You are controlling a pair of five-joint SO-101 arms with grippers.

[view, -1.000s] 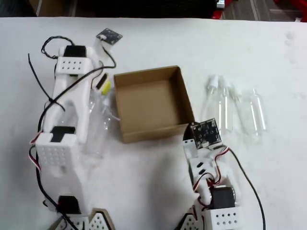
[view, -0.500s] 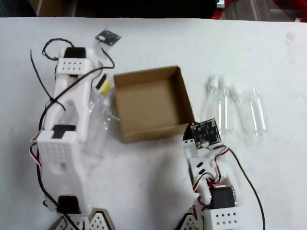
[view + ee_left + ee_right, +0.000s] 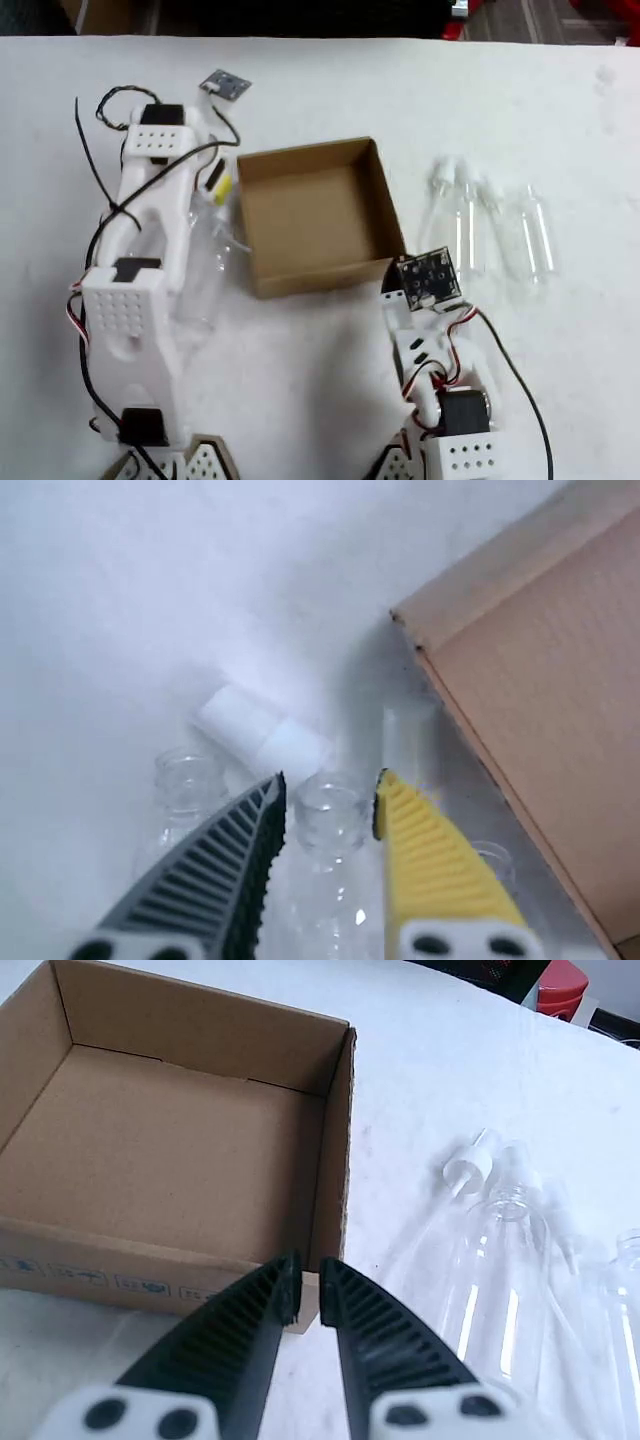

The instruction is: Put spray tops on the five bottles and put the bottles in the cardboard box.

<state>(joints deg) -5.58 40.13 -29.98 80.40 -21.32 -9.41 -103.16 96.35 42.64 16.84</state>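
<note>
The open cardboard box [image 3: 310,215] sits mid-table with nothing in it. My left gripper [image 3: 328,790] hangs open just left of the box, its grey and yellow fingers either side of a clear bottle's open neck [image 3: 330,820]. Another uncapped bottle [image 3: 185,780] and a white spray top [image 3: 262,735] lie beside it. In the high view these bottles [image 3: 205,265] lie partly under the left arm. My right gripper [image 3: 308,1285] is shut and holds nothing, at the box's near right corner [image 3: 320,1280]. Right of the box lie more clear bottles [image 3: 470,230] with spray tops [image 3: 442,180].
The box wall [image 3: 540,680] stands close beside the left gripper's yellow finger. Black cables loop off the left arm [image 3: 95,180]. The right arm's body and wiring [image 3: 445,390] take up the table's front edge. White tabletop lies open beyond the box and at far right.
The left arm's upper part has shifted slightly to the right and its wrist has tipped a little. The right arm, box and bottles have stayed put.
</note>
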